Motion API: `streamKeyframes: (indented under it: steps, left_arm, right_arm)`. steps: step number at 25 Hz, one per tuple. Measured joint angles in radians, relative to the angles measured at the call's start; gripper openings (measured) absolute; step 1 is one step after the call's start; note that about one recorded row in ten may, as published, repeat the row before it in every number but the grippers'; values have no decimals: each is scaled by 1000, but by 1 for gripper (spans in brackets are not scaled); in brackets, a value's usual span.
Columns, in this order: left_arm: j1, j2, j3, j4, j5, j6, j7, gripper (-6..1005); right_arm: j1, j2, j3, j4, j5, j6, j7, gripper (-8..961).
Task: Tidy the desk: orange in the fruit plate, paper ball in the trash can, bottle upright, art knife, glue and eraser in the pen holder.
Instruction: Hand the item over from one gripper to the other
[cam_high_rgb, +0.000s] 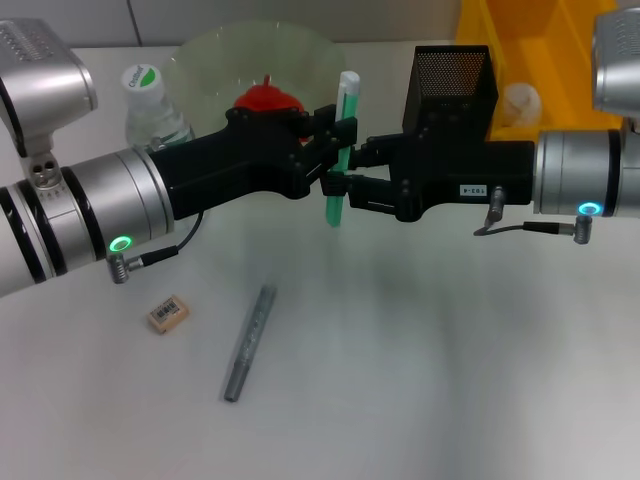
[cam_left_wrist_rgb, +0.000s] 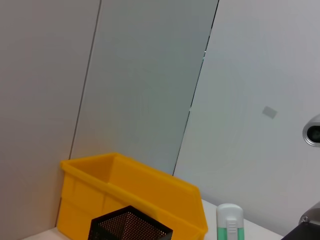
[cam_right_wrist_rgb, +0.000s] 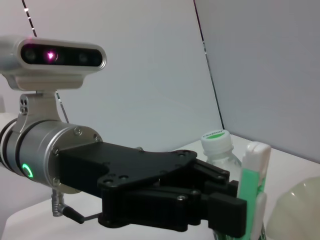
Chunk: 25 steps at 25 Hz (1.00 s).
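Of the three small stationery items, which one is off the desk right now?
The green-and-white glue stick, held upright between the left gripper and right gripper. The grey art knife and tan eraser lie flat.

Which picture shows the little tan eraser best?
The head view: the small tan rectangular eraser with its barcode label lies in plain sight on the white desk. Neither wrist view shows the eraser at all.
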<state>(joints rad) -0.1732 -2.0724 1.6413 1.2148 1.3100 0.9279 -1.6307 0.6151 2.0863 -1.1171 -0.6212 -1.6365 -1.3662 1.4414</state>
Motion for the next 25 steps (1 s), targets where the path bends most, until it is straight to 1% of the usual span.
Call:
streamKeyframes:
  steps: [2, 13, 21, 25]
  left_arm:
    - [-2, 0, 0, 0, 0, 0, 0, 231]
    - [-13, 0, 0, -23, -11, 4, 7, 233]
    - [-22, 3, -3, -41, -18, 16, 0, 234]
    - [-27, 3, -20, -57, -36, 48, 1, 235]
  right_arm:
    - [2, 0, -3, 0, 0, 0, 1, 325]
    - [7, 0, -4, 14, 1, 5, 1, 164]
    - [9, 0, -4, 14, 1, 11, 0, 165]
    - [9, 0, -4, 14, 2, 14, -1, 154]
